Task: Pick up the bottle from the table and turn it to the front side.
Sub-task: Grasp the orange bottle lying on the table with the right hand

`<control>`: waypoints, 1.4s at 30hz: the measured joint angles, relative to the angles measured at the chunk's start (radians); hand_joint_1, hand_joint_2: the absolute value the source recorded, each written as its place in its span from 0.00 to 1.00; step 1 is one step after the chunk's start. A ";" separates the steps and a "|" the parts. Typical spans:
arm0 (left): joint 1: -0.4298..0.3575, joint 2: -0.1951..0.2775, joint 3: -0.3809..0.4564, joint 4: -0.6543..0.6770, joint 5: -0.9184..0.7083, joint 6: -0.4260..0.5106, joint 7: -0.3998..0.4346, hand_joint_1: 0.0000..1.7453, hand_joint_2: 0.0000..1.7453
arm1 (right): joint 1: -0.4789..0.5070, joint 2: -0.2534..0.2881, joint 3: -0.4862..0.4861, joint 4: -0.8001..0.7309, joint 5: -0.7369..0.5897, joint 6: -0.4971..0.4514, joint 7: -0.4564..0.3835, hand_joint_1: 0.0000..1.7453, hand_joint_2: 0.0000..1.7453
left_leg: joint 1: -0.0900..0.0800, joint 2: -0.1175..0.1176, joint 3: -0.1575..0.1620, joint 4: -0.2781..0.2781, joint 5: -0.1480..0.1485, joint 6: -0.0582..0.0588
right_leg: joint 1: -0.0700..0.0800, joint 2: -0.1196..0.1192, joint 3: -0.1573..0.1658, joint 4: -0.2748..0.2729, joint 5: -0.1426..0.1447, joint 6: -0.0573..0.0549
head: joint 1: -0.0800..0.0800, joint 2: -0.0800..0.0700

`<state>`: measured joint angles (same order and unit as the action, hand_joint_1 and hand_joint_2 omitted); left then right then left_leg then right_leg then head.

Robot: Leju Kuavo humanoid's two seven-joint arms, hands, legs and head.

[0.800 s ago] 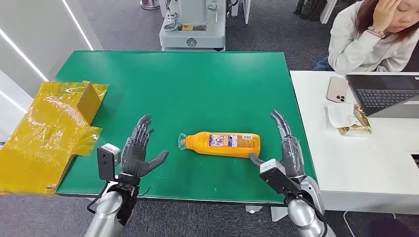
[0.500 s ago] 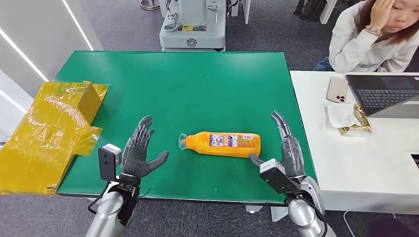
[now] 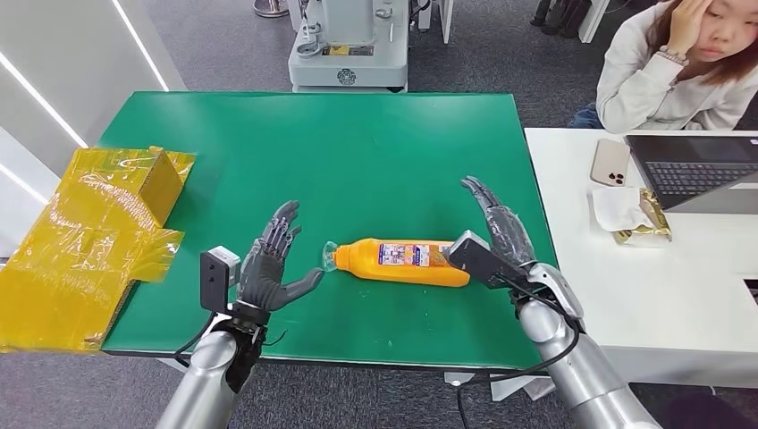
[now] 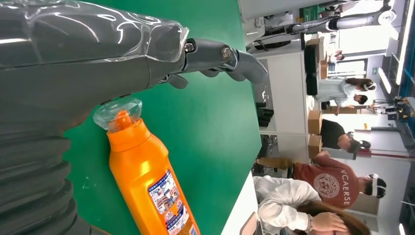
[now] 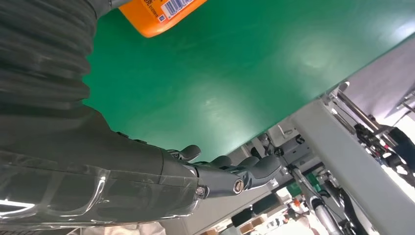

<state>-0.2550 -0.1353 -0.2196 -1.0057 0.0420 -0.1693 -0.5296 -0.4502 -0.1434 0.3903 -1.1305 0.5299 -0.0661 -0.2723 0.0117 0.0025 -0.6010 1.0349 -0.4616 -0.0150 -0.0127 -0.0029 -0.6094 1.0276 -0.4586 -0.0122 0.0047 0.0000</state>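
Observation:
An orange bottle (image 3: 401, 261) with a clear cap lies on its side on the green table (image 3: 340, 152), cap toward my left, label with barcode facing up. My left hand (image 3: 273, 266) stands open just left of the cap, thumb reaching toward it without touching. My right hand (image 3: 497, 231) is open beside the bottle's base, fingers stretched forward. The left wrist view shows the bottle (image 4: 147, 181) and its cap close by my left hand (image 4: 63, 68). Beside my right hand (image 5: 88, 161) the bottle's base (image 5: 156, 14) shows in the right wrist view.
A yellow taped cardboard box (image 3: 94, 237) overhangs the table's left edge. A white desk (image 3: 661, 277) at the right carries a laptop (image 3: 697, 170), a phone (image 3: 610, 163) and a packet. A person (image 3: 670, 63) sits behind it. A grey machine (image 3: 350, 45) stands beyond the table.
Both hands have moved forward and inward toward the bottle: the left now close to its cap, the right beside its base. The bottle has not moved.

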 joint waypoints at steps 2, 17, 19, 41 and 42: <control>-0.003 0.000 -0.002 0.007 0.000 0.000 0.000 0.00 1.00 | -0.007 -0.004 0.004 0.015 0.000 0.000 0.000 0.00 1.00 | 0.000 0.000 0.000 0.000 0.000 0.000 | 0.000 0.000 0.000 0.000 0.000 0.000 | 0.000 0.000; -0.048 0.001 -0.041 0.095 0.014 -0.026 -0.015 0.00 1.00 | -0.483 -0.020 0.265 0.409 -0.127 0.431 0.095 0.00 1.00 | 0.000 0.001 -0.001 0.000 0.002 0.002 | 0.000 0.001 -0.001 0.000 0.002 -0.001 | 0.000 0.000; -0.050 0.000 -0.050 0.100 0.017 -0.022 -0.015 0.00 1.00 | -0.535 -0.010 0.305 0.449 -0.136 0.427 0.091 0.00 1.00 | 0.000 0.000 0.000 0.000 0.002 0.002 | 0.000 0.000 -0.001 0.000 0.002 -0.001 | 0.000 0.000; -0.076 -0.015 -0.096 0.099 0.033 -0.019 0.030 0.00 1.00 | -0.719 0.184 0.534 0.654 -0.334 0.708 0.147 0.00 1.00 | 0.000 0.001 -0.001 0.000 0.002 0.002 | 0.000 0.002 -0.002 0.001 0.002 -0.001 | 0.000 0.000; -0.077 -0.015 -0.096 0.099 0.033 -0.019 0.033 0.00 1.00 | -0.725 0.193 0.543 0.658 -0.340 0.721 0.152 0.00 1.00 | 0.000 0.001 -0.001 0.000 0.002 0.002 | 0.000 0.001 -0.002 0.001 0.002 -0.001 | 0.000 0.000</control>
<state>-0.3319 -0.1500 -0.3155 -0.9064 0.0754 -0.1882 -0.4969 -1.1755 0.0497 0.9335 -0.4724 0.1897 0.6545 -0.1200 0.0119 0.0038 -0.6025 1.0350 -0.4597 -0.0132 -0.0124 -0.0014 -0.6111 1.0288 -0.4566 -0.0130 0.0047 0.0000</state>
